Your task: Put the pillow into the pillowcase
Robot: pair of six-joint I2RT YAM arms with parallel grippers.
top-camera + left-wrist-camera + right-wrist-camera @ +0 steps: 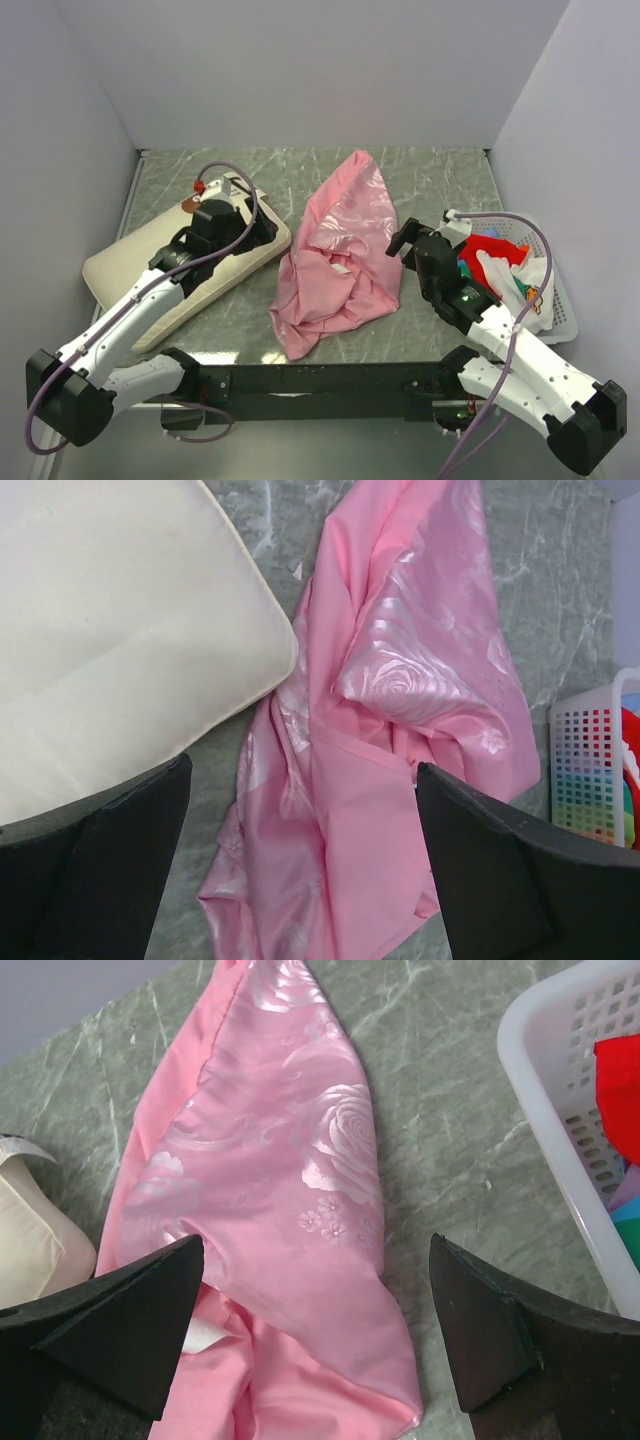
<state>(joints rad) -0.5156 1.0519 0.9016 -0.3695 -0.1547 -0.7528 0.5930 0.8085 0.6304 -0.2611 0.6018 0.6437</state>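
While both arms hover low, I note the left claw [302,770] spread wide, gripping nothing, above a corner of the pillow [120,630]. Right claw [317,1245] equally wide, empty, over the pillowcase [290,1160]. Pillow lies flat at the left of the bench [440,180]. Pillowcase is crumpled mid-bench, just beside it. White basket [565,310] far right.
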